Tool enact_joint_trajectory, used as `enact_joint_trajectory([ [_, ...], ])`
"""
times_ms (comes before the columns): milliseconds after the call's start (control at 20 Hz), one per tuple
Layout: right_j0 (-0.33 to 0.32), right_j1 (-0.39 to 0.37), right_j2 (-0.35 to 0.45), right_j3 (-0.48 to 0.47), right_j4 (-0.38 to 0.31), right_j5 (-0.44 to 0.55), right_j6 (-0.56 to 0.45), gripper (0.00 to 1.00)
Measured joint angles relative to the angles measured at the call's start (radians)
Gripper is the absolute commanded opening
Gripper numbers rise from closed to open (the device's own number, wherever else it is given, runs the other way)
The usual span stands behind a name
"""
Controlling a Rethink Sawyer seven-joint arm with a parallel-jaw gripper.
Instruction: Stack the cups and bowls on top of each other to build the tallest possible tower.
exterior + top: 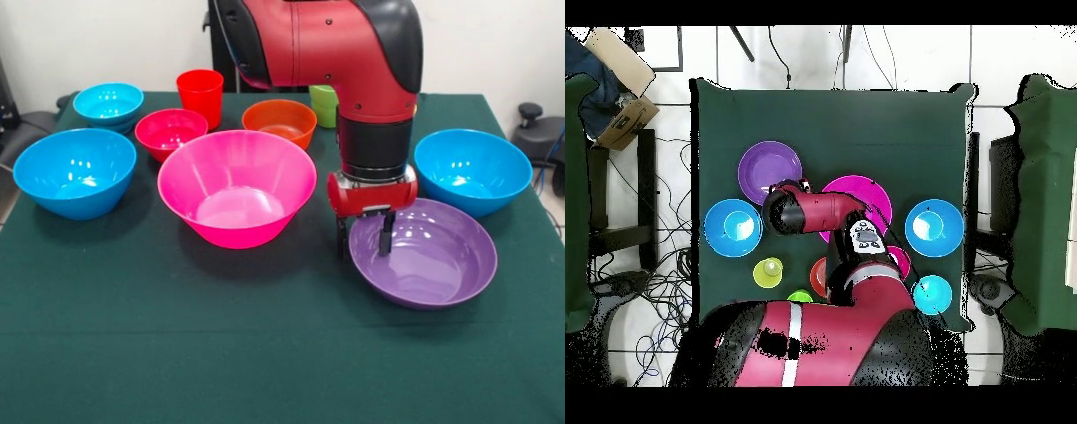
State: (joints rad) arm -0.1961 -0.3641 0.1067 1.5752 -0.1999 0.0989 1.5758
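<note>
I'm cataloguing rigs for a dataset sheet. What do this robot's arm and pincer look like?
The arm is bulky and rounded, with a glossy red shell, black joint covers and a black cylindrical wrist section. Below sits a red block carrying the pincer, with two slim black fingers. The overhead view shows a pale stripe along the arm.

Arm vertical, wrist down; claw point(363, 237) fingers parted, pointing straight down.

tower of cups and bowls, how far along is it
Done: two small blue bowls are nested; the pink bowl sits empty, and both large blue bowls, the orange bowl and the red cup stand apart on the table.
In hand: the gripper straddles the purple bowl rim, open, bowl still down.
Left: the rest of the stacking.
</note>
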Motion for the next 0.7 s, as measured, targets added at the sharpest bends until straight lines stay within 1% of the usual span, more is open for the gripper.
enact_joint_trajectory([
  [700,0.024,0.000,-0.023,-0.005,0.000,-0.001,0.000,1.00],
])
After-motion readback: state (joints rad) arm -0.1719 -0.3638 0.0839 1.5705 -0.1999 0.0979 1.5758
